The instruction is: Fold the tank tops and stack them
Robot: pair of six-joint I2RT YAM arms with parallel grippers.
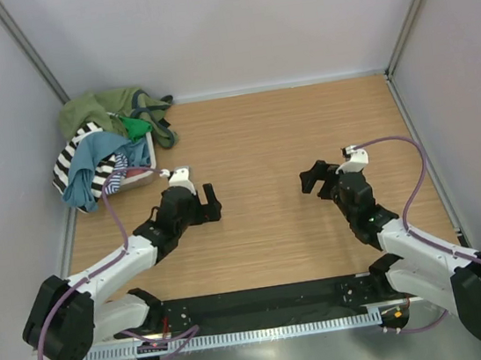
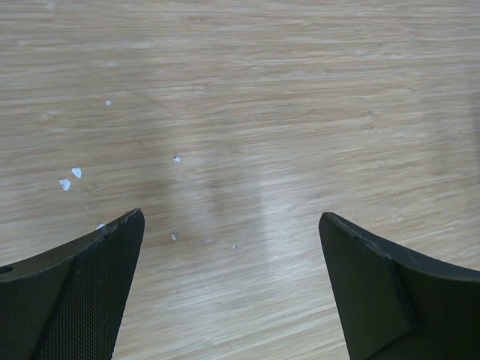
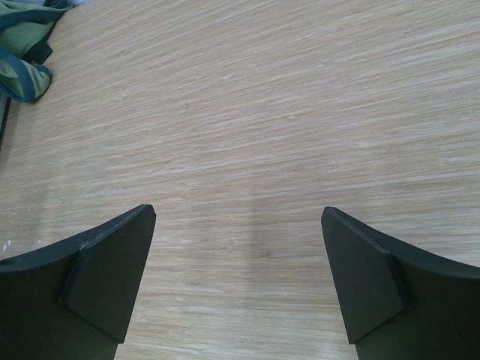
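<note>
The tank tops lie in a heap at the far left of the table. A teal-blue top (image 1: 88, 165) drapes over the front, a black-and-white striped top (image 1: 73, 153) lies beside it, an olive top (image 1: 90, 111) and a green one (image 1: 136, 124) sit behind. An olive edge with navy trim shows in the right wrist view (image 3: 22, 45). My left gripper (image 1: 213, 203) is open and empty over bare wood, right of the heap. My right gripper (image 1: 314, 179) is open and empty over bare wood at centre right.
The heap rests in a white basket (image 1: 139, 180) by the left wall. Grey walls enclose the wooden table (image 1: 270, 132) on three sides. Small white specks (image 2: 71, 178) lie on the wood under my left gripper. A black base strip (image 1: 265, 301) runs along the near edge.
</note>
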